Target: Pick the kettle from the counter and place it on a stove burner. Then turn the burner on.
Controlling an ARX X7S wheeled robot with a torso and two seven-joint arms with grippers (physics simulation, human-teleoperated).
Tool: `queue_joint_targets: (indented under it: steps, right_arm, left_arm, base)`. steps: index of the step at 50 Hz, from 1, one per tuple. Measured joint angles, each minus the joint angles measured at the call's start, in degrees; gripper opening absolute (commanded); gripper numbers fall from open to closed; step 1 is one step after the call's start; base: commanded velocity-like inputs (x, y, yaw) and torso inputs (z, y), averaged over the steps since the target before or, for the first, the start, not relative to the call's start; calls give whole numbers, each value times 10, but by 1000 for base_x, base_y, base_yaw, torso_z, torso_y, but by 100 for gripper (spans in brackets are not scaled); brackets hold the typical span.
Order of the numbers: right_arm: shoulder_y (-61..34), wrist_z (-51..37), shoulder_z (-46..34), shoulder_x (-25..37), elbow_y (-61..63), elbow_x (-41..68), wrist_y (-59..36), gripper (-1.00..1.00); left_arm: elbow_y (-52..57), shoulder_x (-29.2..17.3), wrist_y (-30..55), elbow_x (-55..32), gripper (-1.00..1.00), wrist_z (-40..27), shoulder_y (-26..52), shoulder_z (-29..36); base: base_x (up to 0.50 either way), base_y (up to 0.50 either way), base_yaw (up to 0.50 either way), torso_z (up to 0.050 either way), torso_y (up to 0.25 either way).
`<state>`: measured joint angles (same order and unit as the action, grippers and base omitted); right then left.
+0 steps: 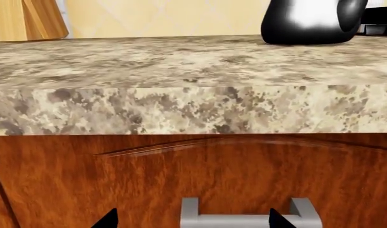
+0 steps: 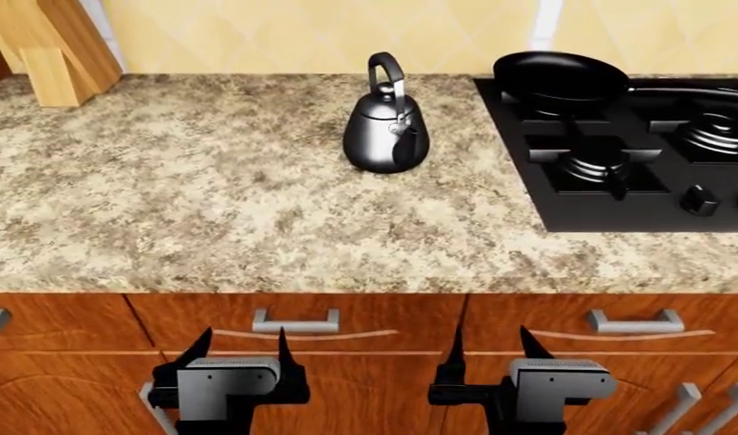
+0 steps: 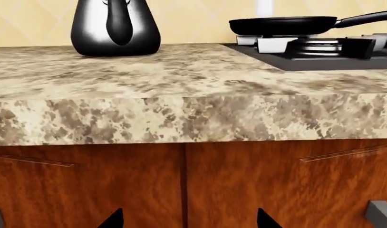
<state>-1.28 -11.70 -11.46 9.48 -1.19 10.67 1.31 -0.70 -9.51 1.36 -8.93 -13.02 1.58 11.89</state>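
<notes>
Both jaws stand spread and empty, low before the reddish wooden drawer fronts [image 2: 382,326]. Best to lift the right gripper [image 2: 488,343] above the thick edge of the speckled beige granite counter [image 2: 224,217] first, then approach. The glossy black-silver kettle [image 2: 387,127] sits upright far beyond, up and slightly left of those jaws, its arched handle clear; the medium black ringed gas burner [image 2: 597,163] lies farther right.

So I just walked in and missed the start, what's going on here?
Nothing is being handled yet. The kettle stands upright on the counter, to the left of the cooktop, where a frying pan sits on a back burner. The near stove burner is bare. The left gripper and right gripper are both open and empty, held low in front of the wooden drawers, below the counter's edge.
</notes>
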Motion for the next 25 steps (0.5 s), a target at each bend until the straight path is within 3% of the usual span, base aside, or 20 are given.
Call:
queue_joint_targets:
  steps: [25]
  right_arm:
    - [-1, -7, -8, 7, 0, 6, 1, 100]
  left_arm:
    - [0, -6, 2, -7, 100, -9, 2, 7]
  base:
    - [0, 0, 0, 50, 16]
